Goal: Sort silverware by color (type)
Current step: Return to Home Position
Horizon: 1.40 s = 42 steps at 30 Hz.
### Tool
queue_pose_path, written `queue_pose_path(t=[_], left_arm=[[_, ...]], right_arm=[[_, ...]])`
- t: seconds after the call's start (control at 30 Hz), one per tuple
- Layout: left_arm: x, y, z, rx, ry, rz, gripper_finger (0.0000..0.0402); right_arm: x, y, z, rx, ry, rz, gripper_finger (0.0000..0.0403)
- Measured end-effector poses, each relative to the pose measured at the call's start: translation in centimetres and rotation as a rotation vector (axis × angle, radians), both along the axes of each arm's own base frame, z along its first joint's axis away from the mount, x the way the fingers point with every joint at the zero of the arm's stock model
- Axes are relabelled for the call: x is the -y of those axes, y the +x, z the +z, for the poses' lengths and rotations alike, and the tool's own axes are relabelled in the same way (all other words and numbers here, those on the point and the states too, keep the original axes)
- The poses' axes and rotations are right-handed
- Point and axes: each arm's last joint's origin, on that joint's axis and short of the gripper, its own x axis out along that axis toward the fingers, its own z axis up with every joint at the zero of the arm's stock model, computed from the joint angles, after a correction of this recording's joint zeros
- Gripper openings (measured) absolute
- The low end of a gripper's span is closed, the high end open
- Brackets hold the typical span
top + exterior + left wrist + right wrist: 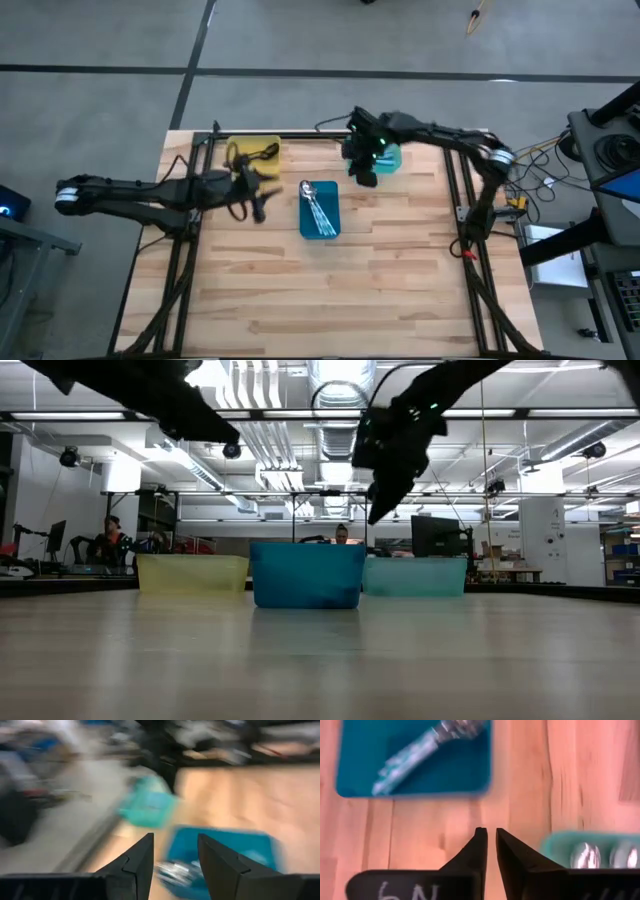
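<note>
Shiny silver spoons (318, 208) lie in the blue tray (332, 228) at the table's middle, and the right wrist view shows these spoons (420, 747) too. Dark spoons (256, 153) lie in the yellow tray (268, 142) at the far left. Spoon bowls (600, 855) show inside the teal tray (555, 842) at the far right. My right gripper (490, 831) hangs shut and empty above bare wood between the blue and teal trays. My left gripper (175, 837) stands open and empty left of the blue tray, pointing toward it.
The three trays stand in a row along the table's far half: the yellow tray (192, 573), the blue tray (307, 573) and the teal tray (415, 575). Bare wood fills the near half. People sit at desks in the room behind.
</note>
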Motion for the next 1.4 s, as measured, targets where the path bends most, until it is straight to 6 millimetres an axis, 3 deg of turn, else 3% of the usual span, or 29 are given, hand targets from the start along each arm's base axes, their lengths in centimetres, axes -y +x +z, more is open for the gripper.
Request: queue_pose_path(t=[0.2,0.47,0.83,1.13,1.4], left_arm=[[2.4,-1.0,-0.8,-0.083,-0.03,-0.31,0.0131],[2.6,-4.2,-1.0,0.014,-0.004,-0.356,0.0107],[2.4,-8.9,-1.4,0.233,0.015,-0.359,0.0047],[2.3,-11.1,-2.7,0.362,0.028,-0.357,0.0017],[2.3,-11.7,-3.8,0.377,-0.003,-0.352,0.0001]], right_arm=[[-5.9,-2.2,0.3,0.29,-0.126,0.06,0.0021],[-10.2,-7.1,-0.4,0.547,-0.186,0.044,0.0018],[-12.1,-12.4,-1.4,0.686,-0.235,-0.005,0.0018],[-12.6,-14.6,-2.1,0.728,-0.281,-0.026,0.0018],[-12.6,-16.0,-2.6,0.762,-0.308,-0.053,0.0018]])
